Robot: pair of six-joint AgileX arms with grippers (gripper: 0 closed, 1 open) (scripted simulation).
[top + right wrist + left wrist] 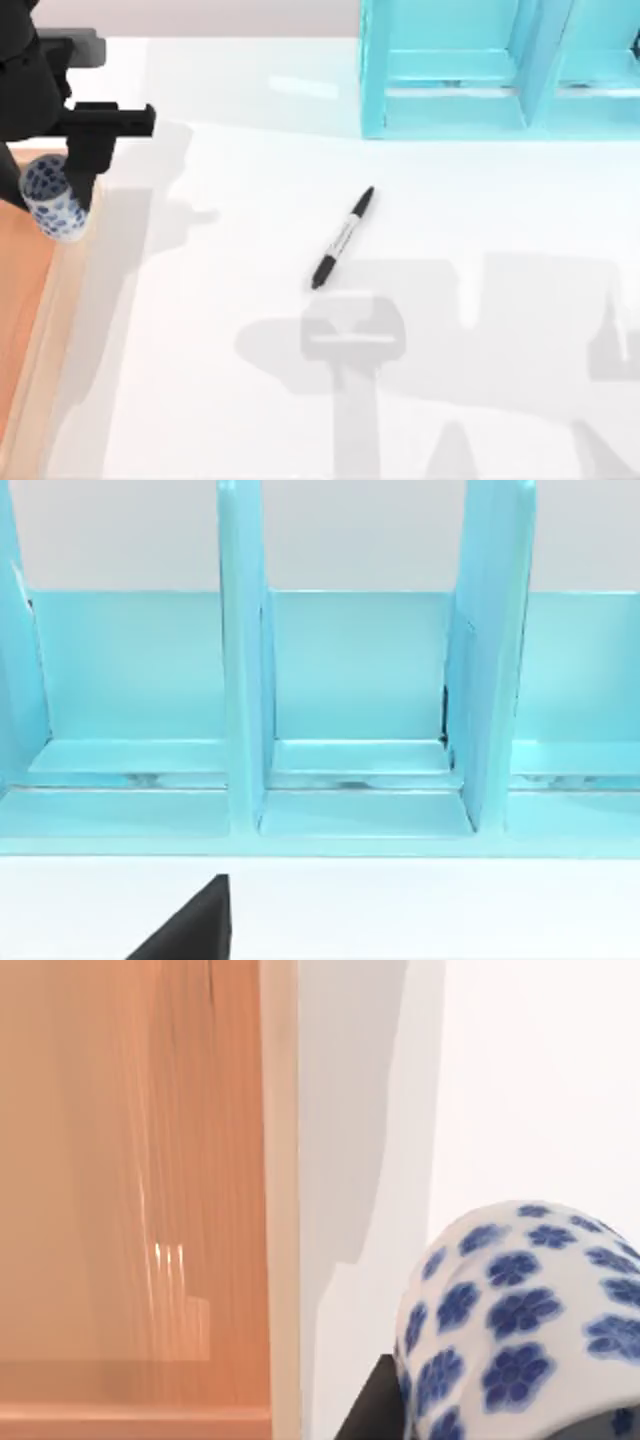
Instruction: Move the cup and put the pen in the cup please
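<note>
Blue-flowered and white, the cup (520,1320) sits closest to the left wrist camera, its patterned wall curving up beside a dark finger (370,1410) of the left gripper; from above, the cup (50,196) appears at the far left of the table, tilted, over the edge where the wooden tray (25,300) meets the white table (250,400); the left gripper (75,185) comes down from the black arm at the far-left corner and closes on the cup, one black finger (82,165) lying against the cup's right side, so the jaws stand about a cup's width apart with the cup held between them; whether the cup's base touches the tray I cannot tell; in the left wrist view the tray (130,1210) shows an orange floor and a pale rim next to the white surface.

Well apart from the cup, near the table's middle, the pen (342,238) lies flat on the white top, slanting from near-left to far-right, black with a pale band along its middle; nothing touches it.

At the far right stands a turquoise rack (480,70) with upright dividers; the right wrist view faces this rack (350,680), its compartments side by side, with a dark part of the right gripper (190,925) showing; how far its jaws stand apart I cannot tell.
</note>
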